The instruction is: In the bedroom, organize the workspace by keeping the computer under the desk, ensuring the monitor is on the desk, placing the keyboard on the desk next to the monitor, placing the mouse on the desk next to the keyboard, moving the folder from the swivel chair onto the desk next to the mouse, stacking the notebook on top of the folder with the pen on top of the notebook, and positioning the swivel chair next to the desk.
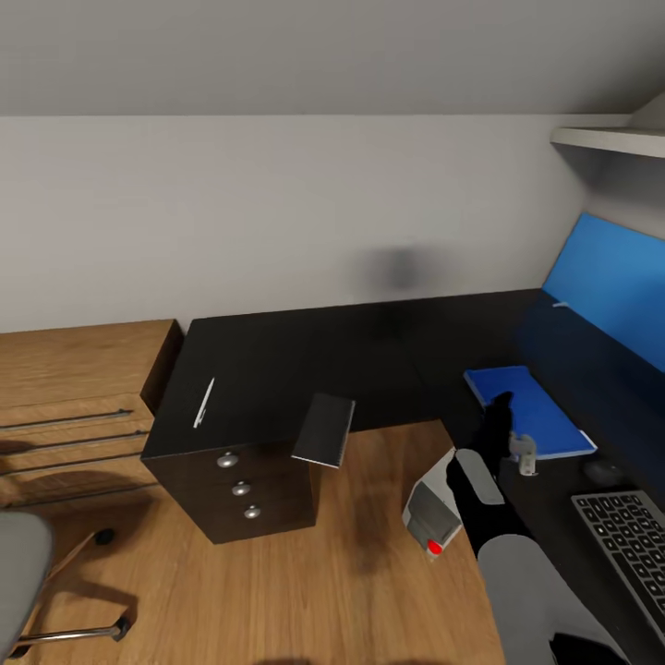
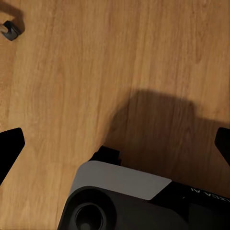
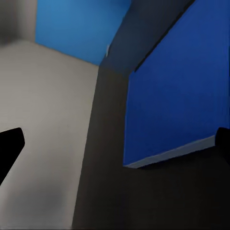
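The folder already lies flat on the black desk, just ahead of the right gripper, so that step looks done. In the right wrist view the folder spreads beyond the two dark fingertips, which stand wide apart with nothing between them. The keyboard sits on the desk behind and to the outer side of those fingers, and a small dark rounded shape between it and the folder is probably the mouse (too dim to be sure).

Still to do, as far as can be judged: the notebook lies well away from the fingers, hanging over the desk edge above the drawer unit, and the pen rests farther along that same wing. Both must go onto the folder. The computer stands on the floor beside the right forearm, under or near the desk edge. The swivel chair stands apart and needs bringing in.

The left gripper's fingertips also stand wide apart and empty above the floor.
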